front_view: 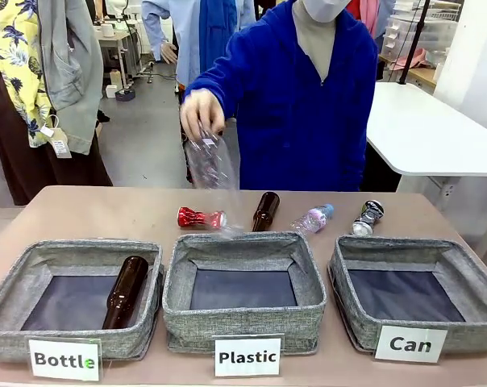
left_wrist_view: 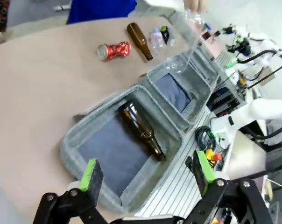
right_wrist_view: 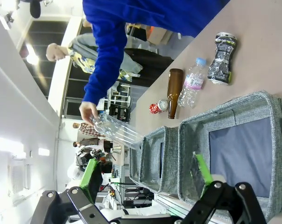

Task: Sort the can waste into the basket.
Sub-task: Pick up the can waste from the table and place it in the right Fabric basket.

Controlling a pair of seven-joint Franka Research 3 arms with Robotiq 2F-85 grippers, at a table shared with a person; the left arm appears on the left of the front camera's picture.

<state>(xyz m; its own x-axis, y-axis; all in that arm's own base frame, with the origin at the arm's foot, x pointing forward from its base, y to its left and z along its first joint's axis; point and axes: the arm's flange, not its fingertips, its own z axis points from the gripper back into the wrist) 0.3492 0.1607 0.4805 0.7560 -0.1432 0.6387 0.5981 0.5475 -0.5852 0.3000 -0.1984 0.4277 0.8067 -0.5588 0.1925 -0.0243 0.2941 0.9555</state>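
A crushed red can (front_view: 201, 217) (left_wrist_view: 114, 50) (right_wrist_view: 158, 107) lies on the table behind the middle bin. A crushed silver can with dark print (front_view: 368, 217) (right_wrist_view: 222, 58) (left_wrist_view: 165, 34) lies behind the basket labelled "Can" (front_view: 405, 310) (right_wrist_view: 271, 107), whose dark inside holds nothing. My left gripper (left_wrist_view: 145, 175) hangs open to the left of the "Bottle" bin. My right gripper (right_wrist_view: 145, 175) hangs open to the right of the Can basket. A person in a blue top holds a clear plastic bottle (front_view: 210, 161) (right_wrist_view: 117, 130) over the middle bin.
Left bin labelled "Bottle" (front_view: 18, 290) (left_wrist_view: 80, 135) holds a brown glass bottle (front_view: 126, 290) (left_wrist_view: 141, 130). The middle bin is labelled "Plastic" (front_view: 247, 318). Another brown bottle (front_view: 265, 211) and a small plastic bottle (front_view: 312, 218) lie between the cans. A white table (front_view: 437, 137) stands far right.
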